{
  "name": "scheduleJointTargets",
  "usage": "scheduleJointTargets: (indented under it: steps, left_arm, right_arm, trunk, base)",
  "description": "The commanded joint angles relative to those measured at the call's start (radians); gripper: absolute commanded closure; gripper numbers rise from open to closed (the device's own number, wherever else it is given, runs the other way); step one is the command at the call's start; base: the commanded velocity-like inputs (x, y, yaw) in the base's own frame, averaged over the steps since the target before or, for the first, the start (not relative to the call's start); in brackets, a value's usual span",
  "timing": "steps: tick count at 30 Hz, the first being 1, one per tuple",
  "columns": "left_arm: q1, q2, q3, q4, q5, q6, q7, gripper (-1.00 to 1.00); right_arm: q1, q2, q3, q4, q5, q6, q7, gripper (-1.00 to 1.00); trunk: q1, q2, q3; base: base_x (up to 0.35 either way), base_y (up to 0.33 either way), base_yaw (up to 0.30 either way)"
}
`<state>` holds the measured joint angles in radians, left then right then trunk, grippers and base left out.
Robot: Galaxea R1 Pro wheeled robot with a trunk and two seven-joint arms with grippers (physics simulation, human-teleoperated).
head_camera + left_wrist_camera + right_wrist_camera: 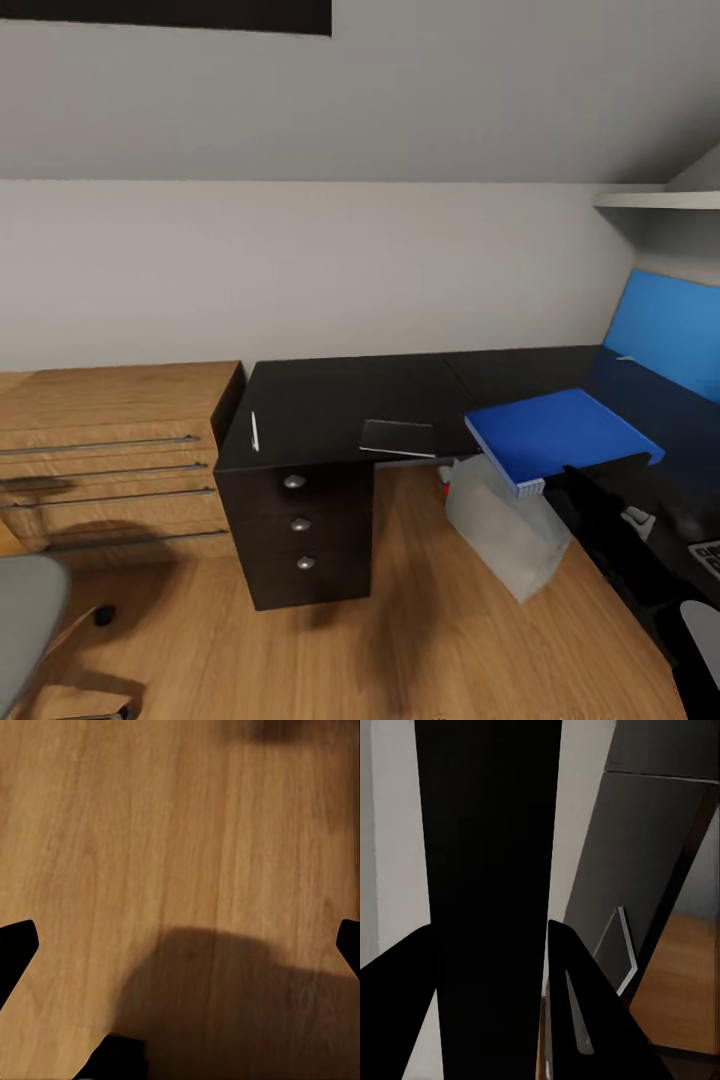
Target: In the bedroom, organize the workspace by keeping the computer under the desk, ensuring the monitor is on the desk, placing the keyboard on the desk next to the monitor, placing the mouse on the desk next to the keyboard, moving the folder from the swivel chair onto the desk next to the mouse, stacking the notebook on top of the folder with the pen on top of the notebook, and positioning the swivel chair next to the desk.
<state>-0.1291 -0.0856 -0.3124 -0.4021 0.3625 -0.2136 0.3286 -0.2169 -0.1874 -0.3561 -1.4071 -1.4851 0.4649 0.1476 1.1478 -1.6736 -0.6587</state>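
The blue folder (560,432) hangs level over the dark desk (330,395) near its inner corner, with my right gripper (562,480) shut on its near edge. In the right wrist view the folder (487,870) is a dark slab between the fingers (585,1012). A grey notebook (398,437) lies at the desk's front edge, and a white pen (254,430) lies towards its left end. The blue-screened monitor (665,330) stands at the right, with a keyboard corner (706,555) below it. The pale computer (505,535) stands on the floor under the desk. My left gripper (180,945) hangs open over the wood floor.
A wooden dresser (110,450) adjoins the desk's left end. The desk's drawer unit (300,525) stands below the pen. The grey swivel chair seat (30,620) is at the lower left on the floor. A white shelf (660,200) juts out at the upper right.
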Motion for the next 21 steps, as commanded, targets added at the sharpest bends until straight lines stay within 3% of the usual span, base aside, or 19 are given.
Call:
scheduleJointTargets:
  steps: [1,9,14,21]
  left_arm:
    - [-0.001,0.001,-0.008,0.000,0.009,-0.004,0.007,-1.00]
    - [-0.001,0.001,-0.008,0.000,0.010,-0.004,0.007,-1.00]
    - [-0.001,0.001,-0.008,0.000,0.010,-0.004,0.007,-1.00]
    - [0.000,0.001,-0.008,0.000,0.011,-0.004,0.007,-1.00]
  right_arm:
    - [-0.001,0.000,-0.001,0.000,-0.004,0.006,0.001,1.00]
    - [-0.001,0.000,-0.006,-0.009,-0.007,0.012,0.002,1.00]
    - [-0.001,-0.004,-0.011,-0.011,-0.070,0.018,0.003,1.00]
    - [-0.001,-0.002,-0.005,-0.015,-0.093,0.014,-0.025,1.00]
  trunk:
    - [0.000,0.000,-0.001]
    - [0.000,0.000,-0.001]
    - [0.000,0.000,-0.001]
    - [0.000,0.000,-0.001]
  base:
    - [0.000,0.000,-0.264]
    - [0.000,0.000,-0.164]
    - [0.000,0.000,-0.012]
    - [0.000,0.000,-0.001]
